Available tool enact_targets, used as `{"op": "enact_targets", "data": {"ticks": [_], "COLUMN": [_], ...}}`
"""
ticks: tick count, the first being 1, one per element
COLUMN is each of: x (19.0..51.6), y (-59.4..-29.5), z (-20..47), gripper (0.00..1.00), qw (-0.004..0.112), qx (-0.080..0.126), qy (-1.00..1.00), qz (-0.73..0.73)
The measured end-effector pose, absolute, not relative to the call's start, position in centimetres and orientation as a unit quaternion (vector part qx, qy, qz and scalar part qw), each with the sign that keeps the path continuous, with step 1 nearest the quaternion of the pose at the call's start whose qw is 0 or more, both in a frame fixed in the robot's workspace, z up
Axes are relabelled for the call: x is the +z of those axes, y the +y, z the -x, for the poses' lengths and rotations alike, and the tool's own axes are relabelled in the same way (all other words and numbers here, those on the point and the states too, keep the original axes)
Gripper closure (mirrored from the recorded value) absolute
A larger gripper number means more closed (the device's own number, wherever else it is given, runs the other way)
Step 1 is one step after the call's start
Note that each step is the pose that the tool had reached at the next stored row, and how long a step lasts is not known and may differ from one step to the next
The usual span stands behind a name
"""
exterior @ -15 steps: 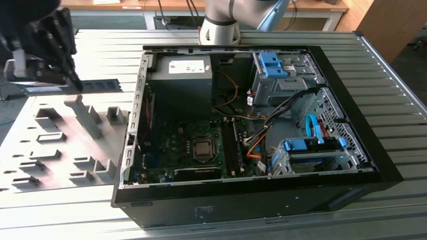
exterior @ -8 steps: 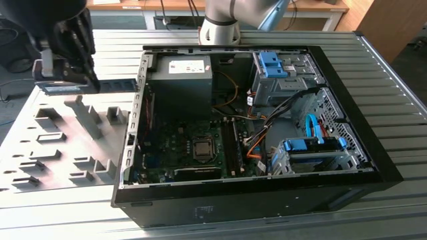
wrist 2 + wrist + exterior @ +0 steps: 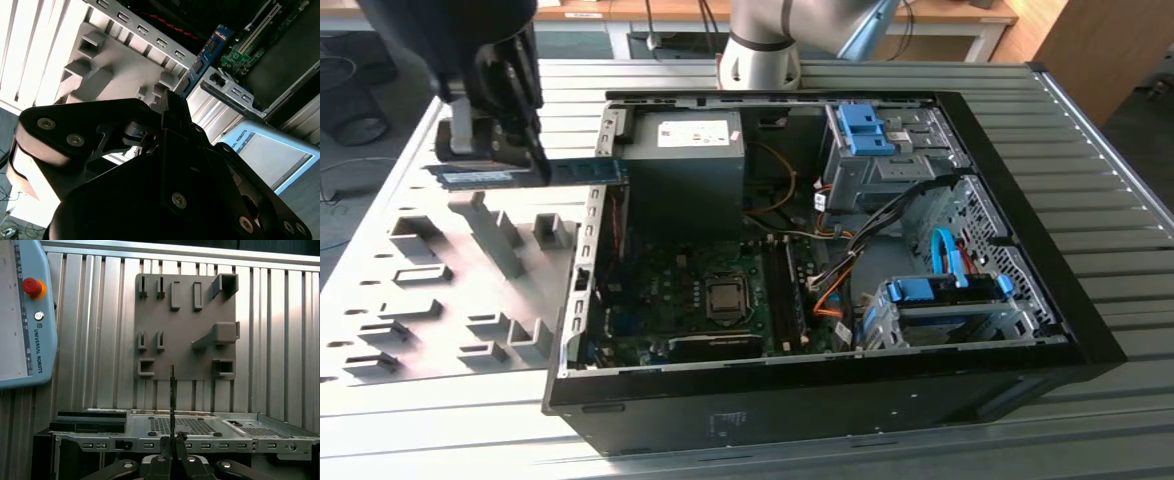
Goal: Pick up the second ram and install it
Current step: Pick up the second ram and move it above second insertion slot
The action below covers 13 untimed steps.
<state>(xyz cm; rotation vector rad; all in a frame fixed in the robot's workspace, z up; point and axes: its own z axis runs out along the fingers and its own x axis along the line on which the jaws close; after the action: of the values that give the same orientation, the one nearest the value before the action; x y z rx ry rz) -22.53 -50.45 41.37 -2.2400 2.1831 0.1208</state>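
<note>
1. Evidently, the long, thin dark memory stick [image 3: 587, 169] was clamped level between the black fingers [image 3: 172, 107], presumably so a slot could be met squarely.
2. It was held above the ribbed metal desk [image 3: 1094, 120], between the gray plastic fixture plate [image 3: 185, 325] and the open black computer case [image 3: 1067, 330].
3. Its blue face was shown in the second wrist view, its thin edge in the first wrist view.

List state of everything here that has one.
gripper: shut on the memory stick.
memory stick: held clear of the table, lying level, near the edge of the case, not in a slot.
computer case: lying on its side, side panel off, insides open to view.
fixture plate: flat on the table beside the case.
</note>
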Motion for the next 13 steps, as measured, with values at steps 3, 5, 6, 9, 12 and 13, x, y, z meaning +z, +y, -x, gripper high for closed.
{"op": "enact_targets", "data": {"ticks": [3,5,6,9,12,13], "x": [41.4,41.4,41.4,41.4,41.3,41.3], "y": [-50.4,-50.4,-50.4,-50.4,-50.4,-50.4], "z": [21.6,21.0,20.7,19.8,18.9,18.7], "gripper": [0.86,0.86,0.86,0.86,0.86,0.86], "qw": [0.006,0.006,0.006,0.006,0.006,0.006], "qx": [0.039,0.039,0.039,0.039,0.039,0.039], "qy": [0.697,0.697,0.697,0.697,0.697,0.697], "qz": [0.716,0.716,0.716,0.716,0.716,0.716]}}
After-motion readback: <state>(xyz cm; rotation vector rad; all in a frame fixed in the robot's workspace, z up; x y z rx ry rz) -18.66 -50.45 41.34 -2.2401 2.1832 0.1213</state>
